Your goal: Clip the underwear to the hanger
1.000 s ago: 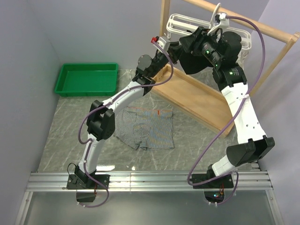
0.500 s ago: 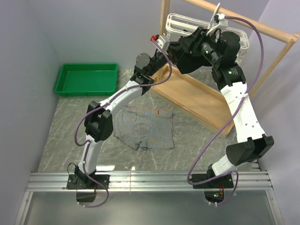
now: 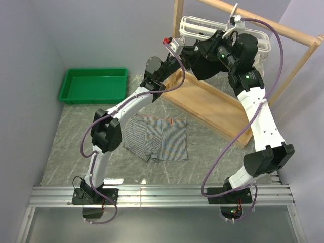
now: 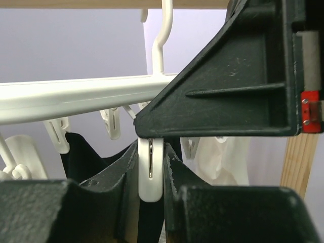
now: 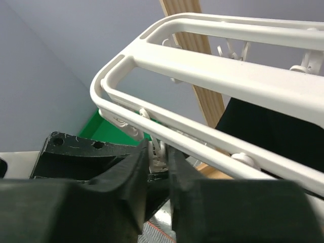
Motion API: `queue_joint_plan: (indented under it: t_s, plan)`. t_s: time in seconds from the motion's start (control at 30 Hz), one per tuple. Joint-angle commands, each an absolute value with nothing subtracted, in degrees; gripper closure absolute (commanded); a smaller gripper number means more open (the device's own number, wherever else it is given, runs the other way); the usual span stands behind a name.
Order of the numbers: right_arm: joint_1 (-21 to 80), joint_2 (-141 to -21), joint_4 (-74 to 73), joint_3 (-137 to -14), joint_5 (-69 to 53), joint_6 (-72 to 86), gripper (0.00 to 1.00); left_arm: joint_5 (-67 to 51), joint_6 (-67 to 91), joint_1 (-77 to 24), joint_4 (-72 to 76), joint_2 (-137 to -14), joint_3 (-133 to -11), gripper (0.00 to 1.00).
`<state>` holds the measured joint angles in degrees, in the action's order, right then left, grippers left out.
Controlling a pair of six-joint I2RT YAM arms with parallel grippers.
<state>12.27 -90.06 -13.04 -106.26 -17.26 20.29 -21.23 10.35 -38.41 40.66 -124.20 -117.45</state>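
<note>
Sitting against the left wall on the worktop [image 3: 71,136], a green tray [image 3: 93,85] is showing its plain green floor. Farther right, the wooden rack [image 3: 212,104] is standing with its shallow boxed base on the surface. From its top rail the hanger [image 5: 217,76] is hanging by its hook, carrying a black garment [image 5: 263,126] and a small white cloth [image 4: 223,162] on its clips.

The underwear [image 3: 156,137] is lying flat on the worktop between the two arms, well apart from the hanger. It is a pair of thin grey-and-white pinstriped shorts, the orange-edged waistband facing the rack and both legs pointing toward the arm bases. Up at the hanger's left end, the left tool [image 4: 150,164] is clenching the lower part of a dangling white clip [image 4: 150,185], its fingers pressing on both sides. The right tool [image 5: 158,152] is gripping the same clip higher up, its fingers pinched tightly around it.

The worktop is showing a grey marbled pattern. An aluminium rail [image 3: 162,195] is running along its near edge under the arm bases, and pale lilac-grey walls [image 3: 30,61] are enclosing the left and back.
</note>
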Motion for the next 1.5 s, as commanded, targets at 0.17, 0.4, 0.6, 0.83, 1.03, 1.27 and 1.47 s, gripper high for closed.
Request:
queue_joint_plan:
  t_s: [0.17, 0.4, 0.6, 0.83, 1.03, 1.27, 1.47]
  plan:
    - [12.39, -90.88, -11.34, -110.04, -18.63, 20.3, 1.0, -22.68, 9.67, -38.76, 39.99, -117.17, -114.35, 0.58]
    - [12.31, -91.23, -10.9, -111.09, -18.81, 20.66, 1.0, -21.36, 11.67, -36.84, 28.95, -110.76, -109.26, 0.47]
    - [12.22, -91.32, -10.99, -111.09, -18.37, 20.04, 1.0, -21.8, 16.35, -30.59, 5.7, -97.4, -98.27, 0.43]
    - [12.22, -92.28, -11.86, -112.5, -18.72, 19.86, 1.0, -17.76, 22.05, -22.78, -20.34, -87.46, -85.88, 0.17]
    - [12.22, -92.9, -12.48, -112.68, -19.07, 20.48, 1.0, -5.81, 21.97, -20.3, -26.18, -84.03, -73.42, 0.01]
    - [12.22, -92.55, -13.1, -111.8, -19.07, 20.13, 1.0, -3.08, 17.59, -19.86, -26.46, -84.81, -63.11, 0.01]
    - [12.22, -92.11, -12.74, -110.65, -19.07, 20.21, 1.0, -1.06, 16.09, -19.86, -19.25, -90.43, -62.75, 0.01]
